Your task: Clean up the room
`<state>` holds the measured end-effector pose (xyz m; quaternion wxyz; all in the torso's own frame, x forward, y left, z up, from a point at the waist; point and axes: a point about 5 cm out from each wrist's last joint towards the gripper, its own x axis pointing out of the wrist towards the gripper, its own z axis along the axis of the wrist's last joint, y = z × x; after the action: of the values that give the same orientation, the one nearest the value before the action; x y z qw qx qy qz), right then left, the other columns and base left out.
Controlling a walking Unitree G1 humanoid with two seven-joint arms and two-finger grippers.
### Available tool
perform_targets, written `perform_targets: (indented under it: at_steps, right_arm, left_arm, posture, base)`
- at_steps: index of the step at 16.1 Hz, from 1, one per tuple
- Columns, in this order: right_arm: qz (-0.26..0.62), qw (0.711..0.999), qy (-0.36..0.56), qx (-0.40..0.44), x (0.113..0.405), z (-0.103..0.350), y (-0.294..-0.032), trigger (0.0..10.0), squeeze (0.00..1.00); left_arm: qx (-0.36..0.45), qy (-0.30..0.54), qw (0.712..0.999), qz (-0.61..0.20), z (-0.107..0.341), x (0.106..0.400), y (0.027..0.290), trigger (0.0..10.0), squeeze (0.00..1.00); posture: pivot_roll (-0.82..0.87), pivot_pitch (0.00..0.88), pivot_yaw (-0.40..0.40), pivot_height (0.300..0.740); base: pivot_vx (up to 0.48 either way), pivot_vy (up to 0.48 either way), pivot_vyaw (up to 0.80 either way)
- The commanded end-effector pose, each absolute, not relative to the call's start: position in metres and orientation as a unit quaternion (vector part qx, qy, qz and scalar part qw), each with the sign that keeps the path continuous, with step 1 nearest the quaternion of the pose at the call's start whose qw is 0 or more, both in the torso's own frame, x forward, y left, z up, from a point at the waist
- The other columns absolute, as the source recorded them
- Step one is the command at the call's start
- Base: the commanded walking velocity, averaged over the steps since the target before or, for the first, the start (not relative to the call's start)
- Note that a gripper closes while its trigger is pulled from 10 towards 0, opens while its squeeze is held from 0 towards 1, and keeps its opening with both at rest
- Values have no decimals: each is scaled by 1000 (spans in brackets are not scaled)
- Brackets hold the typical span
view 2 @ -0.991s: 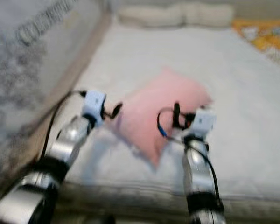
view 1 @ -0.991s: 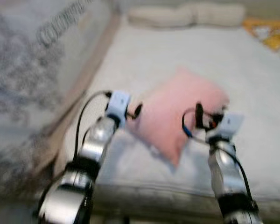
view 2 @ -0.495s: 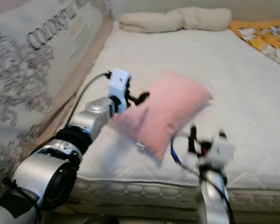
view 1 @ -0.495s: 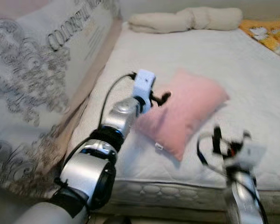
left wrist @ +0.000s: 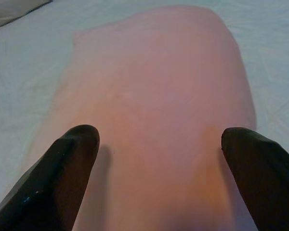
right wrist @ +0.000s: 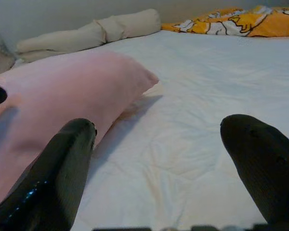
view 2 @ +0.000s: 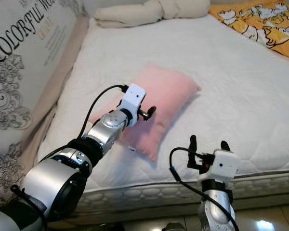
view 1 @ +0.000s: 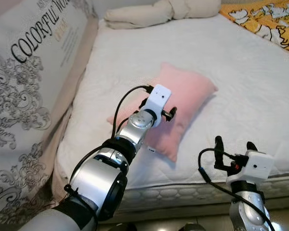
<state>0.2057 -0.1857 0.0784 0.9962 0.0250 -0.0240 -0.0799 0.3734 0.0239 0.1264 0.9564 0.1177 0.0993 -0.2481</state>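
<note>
Pink fabric marks the one pillow (view 1: 176, 108) lying on the white mattress (view 1: 250, 72), toward its near edge, as seen from the left eye. Beyond the pillow, at the far end of the mattress, sits one rolled cream blanket (view 1: 159, 10), and an orange patterned cover (view 1: 265, 21) lies off to the pillow's far right. A second mattress in printed wrapping (view 1: 33, 72) leans upright to the pillow's left. Two grippers are present: the left gripper (view 1: 167, 111) hangs over the pillow's near half, and the right gripper (view 1: 233, 144) stands to the pillow's near right, over the mattress edge.

From the right eye, the same count holds: one pillow, two grippers, with the right one apart from the pillow.

Along the left wrist, its two fingers (left wrist: 62, 173) are spread wide with the pillow's surface between and beyond them, grasping nothing.

Along the right wrist, two fingers (right wrist: 53, 178) are likewise spread wide and empty, with the pillow ahead to one side and bare mattress between them.
</note>
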Motion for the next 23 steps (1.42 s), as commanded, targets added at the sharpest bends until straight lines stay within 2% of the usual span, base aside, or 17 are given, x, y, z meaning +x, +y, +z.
perform_targets:
  at_steps: [1,5,7,13,14,15,16,17,20,23]
  right_arm:
    - [-67,997,-21,30,209,80,-180,10000,173]
    - [-56,998,-14,34,210,83,-175,10000,165]
    - [-48,998,-8,37,211,84,-174,10000,173]
    - [-34,998,5,44,216,82,-170,10000,169]
    - [-33,998,6,44,217,81,-170,10000,165]
    - [-34,998,8,46,218,81,-170,10000,165]
    - [-33,998,7,47,219,82,-171,10000,165]
    - [-33,998,7,46,220,82,-171,10000,165]
    - [-32,998,9,45,222,81,-171,10000,165]
    - [-30,998,10,45,226,82,-172,10000,169]
  left_arm:
    - [130,93,958,-236,129,377,29,10000,0]
    - [166,125,950,-233,110,370,34,10000,0]
    - [193,161,937,-241,94,362,37,10000,0]
    - [150,176,938,-260,89,358,33,10000,0]
    - [142,180,938,-261,89,357,32,4196,0]
    - [113,193,938,-265,87,356,28,3333,0]
    - [106,199,936,-269,85,354,26,1882,0]
    - [109,198,935,-271,84,353,25,0,0]
    - [157,183,916,-320,80,344,12,0,0]
    - [150,180,914,-332,78,341,8,0,0]
  posture:
    - [-291,82,138,736]
    - [-292,84,134,736]
    - [-286,84,127,736]
    - [-264,86,122,736]
    - [-263,83,121,736]
    - [-262,80,122,736]
    - [-264,76,122,736]
    - [-265,75,122,736]
    - [-263,65,119,736]
    - [-257,55,116,736]
  base:
    - [0,0,0]
    - [0,0,0]
    - [0,0,0]
    - [0,0,0]
    - [0,0,0]
    - [0,0,0]
    - [0,0,0]
    - [0,0,0]
    - [0,0,0]
    - [0,0,0]
